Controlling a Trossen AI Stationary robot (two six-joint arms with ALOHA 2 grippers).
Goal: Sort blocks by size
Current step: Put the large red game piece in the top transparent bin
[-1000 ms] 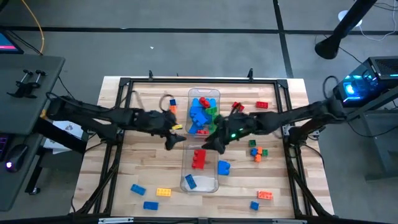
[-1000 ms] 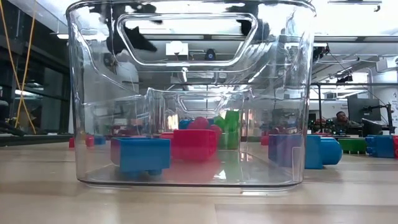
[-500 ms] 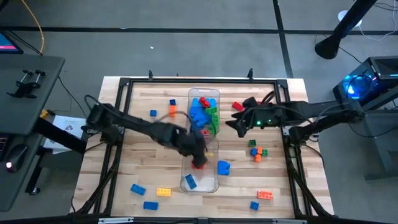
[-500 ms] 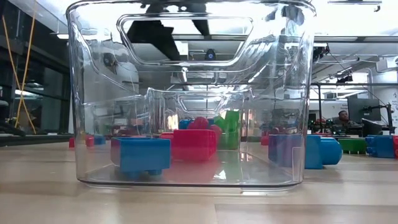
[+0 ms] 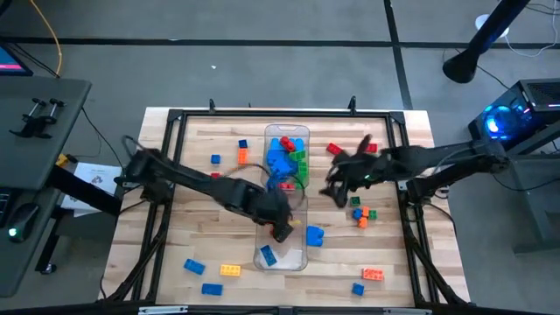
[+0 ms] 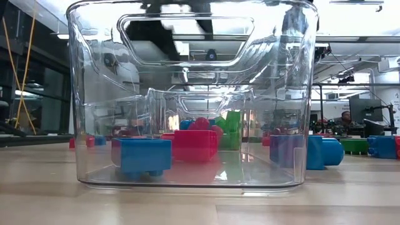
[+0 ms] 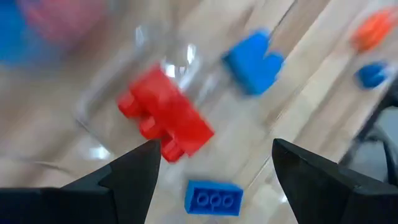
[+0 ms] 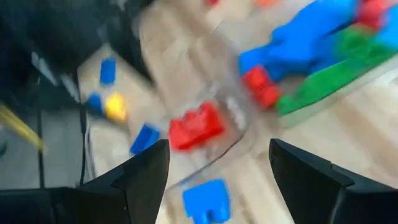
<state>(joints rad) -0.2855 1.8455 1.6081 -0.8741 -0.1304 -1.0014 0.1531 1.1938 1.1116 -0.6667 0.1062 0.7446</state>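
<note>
Studded plastic blocks (image 5: 280, 160), clear smooth-walled bin (image 6: 187, 94)

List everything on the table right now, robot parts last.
table: one, light wood.
bins: two, clear, end to end at centre.
far-bin blocks: a pile; blue, green, red.
near-bin blocks: two; one blue, one red.
left loose blocks: several; blue, orange, yellow, red.
right loose blocks: several; red, blue, orange, green.
left gripper: jaws open, above the near bin.
right gripper: jaws open, right of the far bin.
</note>
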